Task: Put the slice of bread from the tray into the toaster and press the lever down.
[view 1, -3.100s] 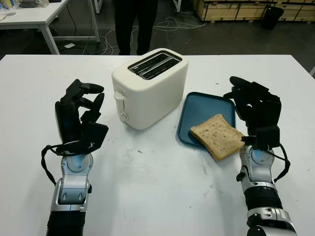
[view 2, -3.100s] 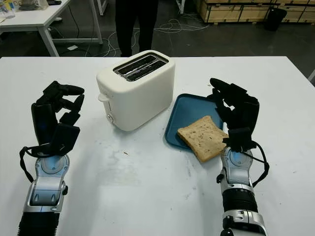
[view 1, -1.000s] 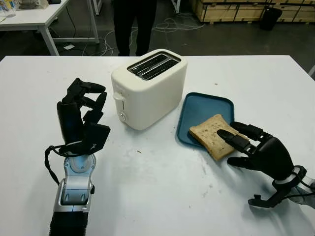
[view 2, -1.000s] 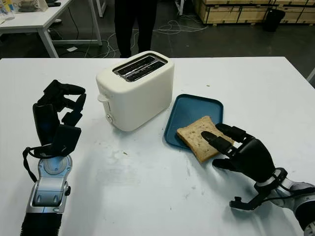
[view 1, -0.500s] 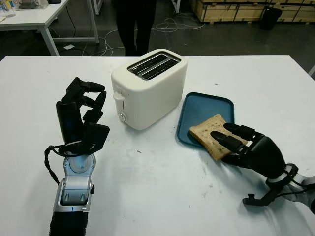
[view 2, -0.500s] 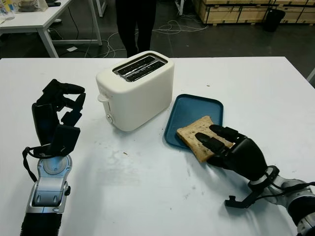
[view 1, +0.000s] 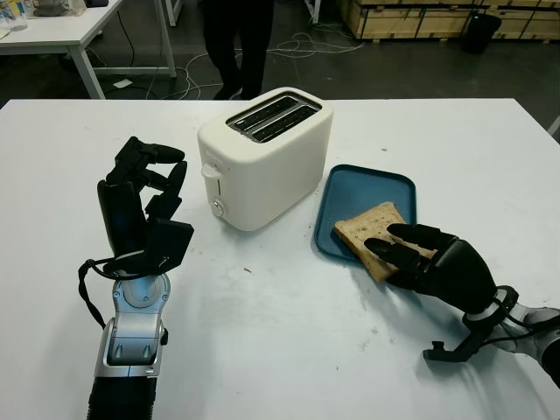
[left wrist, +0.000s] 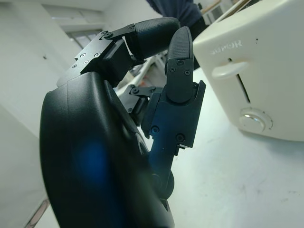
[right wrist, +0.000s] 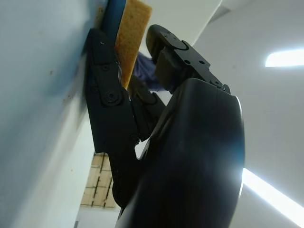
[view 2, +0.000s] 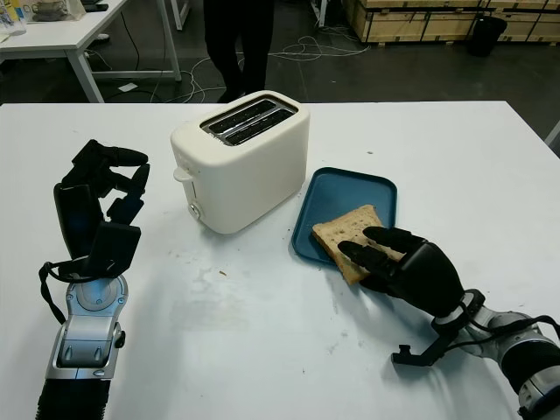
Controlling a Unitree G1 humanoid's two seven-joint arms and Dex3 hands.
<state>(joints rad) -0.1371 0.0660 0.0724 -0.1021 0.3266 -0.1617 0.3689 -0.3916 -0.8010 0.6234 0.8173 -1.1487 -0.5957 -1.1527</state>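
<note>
A slice of brown bread (view 1: pixel 360 227) lies on the blue tray (view 1: pixel 367 182), its near corner hanging over the tray's front edge. My right hand (view 1: pixel 409 252) is low at that corner, fingers stretched over the top of the slice and thumb at the table beside its edge (right wrist: pixel 129 33). The slice still lies flat. The white toaster (view 1: pixel 267 157) stands left of the tray with both slots empty and its lever (view 1: pixel 210 171) up on the side facing my left hand. My left hand (view 1: pixel 144 197) is held upright, nearly closed, left of the toaster (left wrist: pixel 256 71).
The white table (view 1: pixel 262 332) has bare room in front of the toaster and tray. A person's legs (view 1: pixel 236 44) stand behind the far edge. Another table (view 1: pixel 61 26) and floor cables lie beyond.
My right hand turned down from upright, lowered to the table and slid left onto the bread's near corner. The slice shifted slightly left. The left hand barely moved.
</note>
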